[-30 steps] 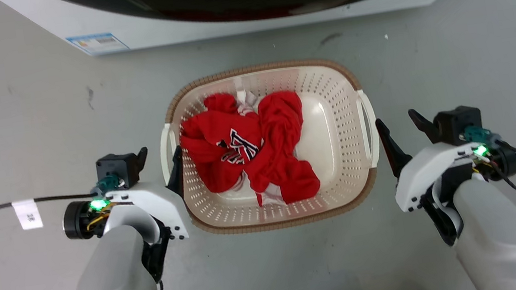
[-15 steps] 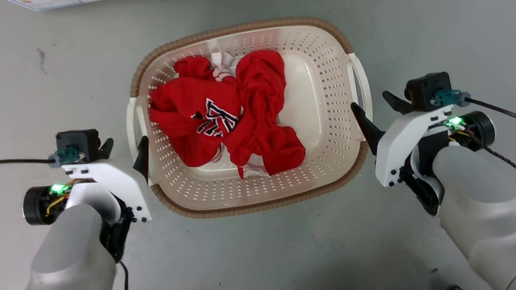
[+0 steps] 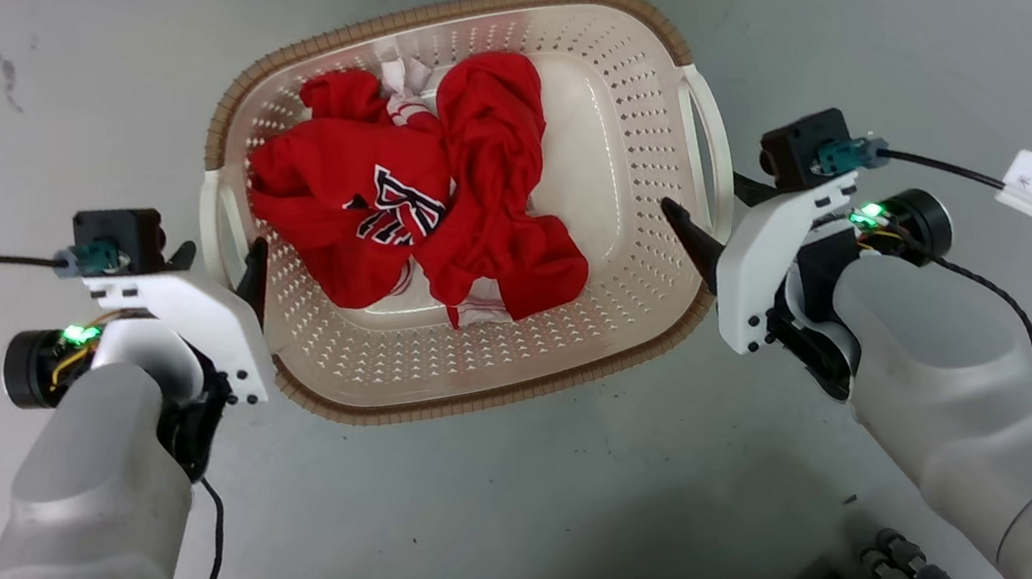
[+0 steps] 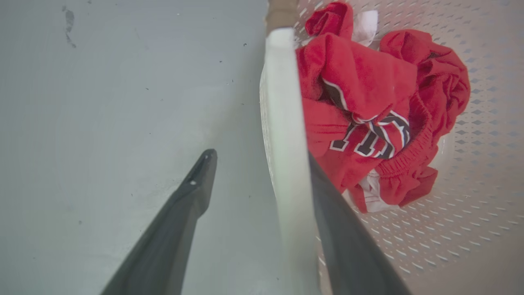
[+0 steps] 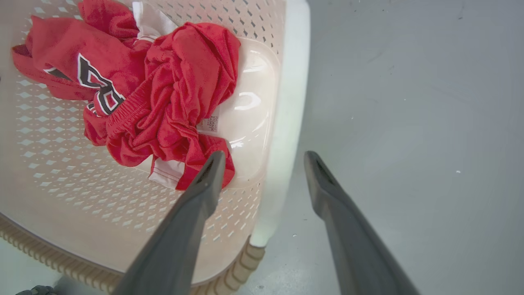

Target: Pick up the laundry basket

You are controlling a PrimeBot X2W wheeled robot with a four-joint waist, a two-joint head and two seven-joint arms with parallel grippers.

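- Sitting flat on the grey floor (image 3: 547,507), the cream plastic laundry basket (image 3: 486,364), with its perforated walls and brown woven-look rim, lies between the robot's two arms; from where I stand it looks not yet lifted.
- Inside it, a bundle of crumpled red clothes (image 3: 461,186) with white trim and dark lettering is heaped toward the left half, leaving the smooth bottom bare on the right.
- At the white left handle (image 3: 212,226), the left gripper (image 3: 221,252) stands apart: one dark finger outside over the floor, the other inside the wall, with the handle bar between them.
- At the white right handle (image 3: 709,151), the right gripper (image 3: 703,195) is likewise spread, straddling the bar with one finger inside the wall and one outside.
- So the reach and the lining-up seem done on both sides.
- What is left, by my reckoning, is closing both grippers on the handles and raising the load evenly.
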